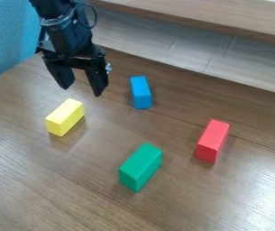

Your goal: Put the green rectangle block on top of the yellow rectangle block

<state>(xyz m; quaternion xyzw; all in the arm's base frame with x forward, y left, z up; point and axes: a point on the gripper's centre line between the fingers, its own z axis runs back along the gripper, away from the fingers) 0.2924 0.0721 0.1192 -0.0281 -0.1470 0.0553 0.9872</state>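
Four smooth, straight-edged oblong blocks, one per color, and one gripper (81,91).
The green rectangle block (140,167) lies on the wood-grained, faintly glossy table (25,189), apart from the yellow rectangle block (65,117), the blue block (140,92) and the red block (212,140); the black gripper hangs near the yellow one, two fingers spread, grasping nothing.

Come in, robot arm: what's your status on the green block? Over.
Gripper open and empty. Green block on table, apart from yellow block. Red block, blue block outside their gap.
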